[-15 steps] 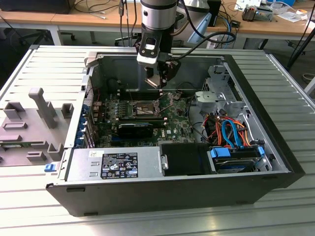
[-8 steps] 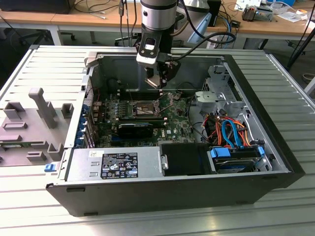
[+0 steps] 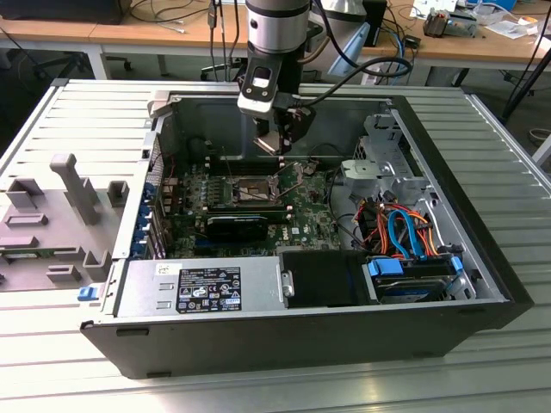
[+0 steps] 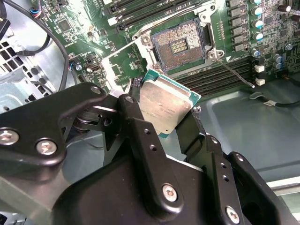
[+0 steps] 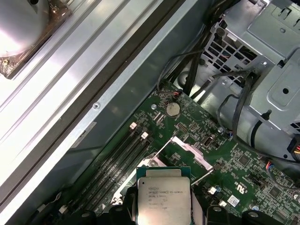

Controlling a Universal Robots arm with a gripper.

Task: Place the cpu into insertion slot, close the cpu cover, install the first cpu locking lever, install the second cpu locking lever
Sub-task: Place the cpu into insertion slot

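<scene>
We see the cpu [image 4: 165, 108] pinched by its edges in the part-open gripper [image 4: 164, 116], held clear of the board in the second wrist view. Below and a little ahead of the gripper the insertion slot [image 4: 180, 47] lies bare, with the cpu cover [image 4: 121, 49] swung open beside it and a locking lever [image 4: 234, 71] released. We judge nothing is seated yet: placing, cover and both levers are all left to do

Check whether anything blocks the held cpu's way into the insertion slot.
Nothing visible does. The gripper holds the cpu above the board; the insertion slot lies bare, its cpu cover swung open to one side.
</scene>
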